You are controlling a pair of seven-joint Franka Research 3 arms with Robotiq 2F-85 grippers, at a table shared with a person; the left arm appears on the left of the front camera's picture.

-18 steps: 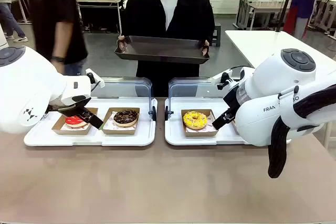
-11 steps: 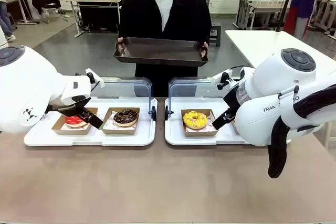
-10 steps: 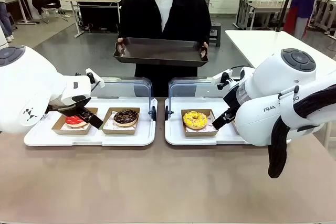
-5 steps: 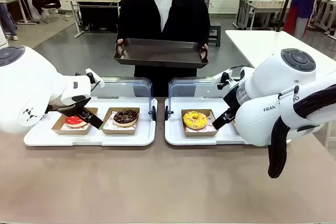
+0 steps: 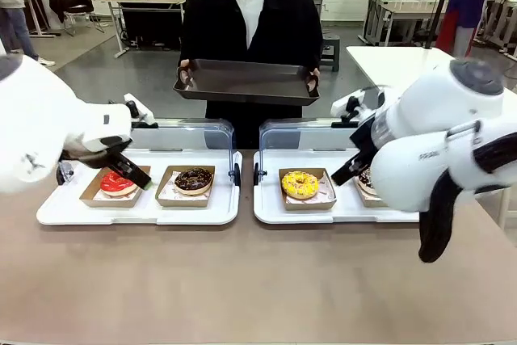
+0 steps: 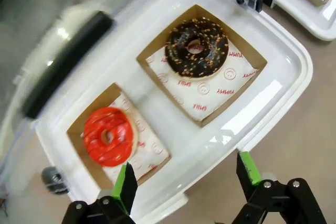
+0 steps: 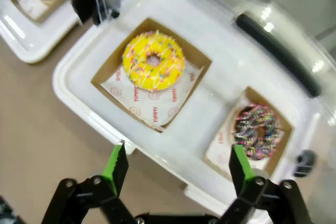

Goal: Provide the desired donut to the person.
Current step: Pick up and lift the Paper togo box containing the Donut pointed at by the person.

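The person (image 5: 246,14) stands at the far side and holds a dark tray (image 5: 246,82) in both hands. A red donut (image 5: 117,183) (image 6: 107,136) and a chocolate donut (image 5: 194,179) (image 6: 197,47) sit in paper boxes on the left white tray (image 5: 137,212). A yellow donut (image 5: 300,184) (image 7: 153,60) and a dark sprinkled donut (image 5: 365,179) (image 7: 257,131) sit on the right white tray (image 5: 279,212). My left gripper (image 5: 129,171) (image 6: 186,179) hangs open above the red donut's side. My right gripper (image 5: 347,169) (image 7: 176,166) is open above its tray's near edge, holding nothing.
Each white tray has a raised clear lid (image 5: 190,131) with a dark handle (image 7: 275,53) at its far side. A black hinge post (image 5: 237,174) stands between the trays. Bare brown table (image 5: 242,280) lies in front of them.
Both arms have lifted and drawn back a little; the right arm's move uncovers the dark sprinkled donut. The person still holds the tray in the same place.
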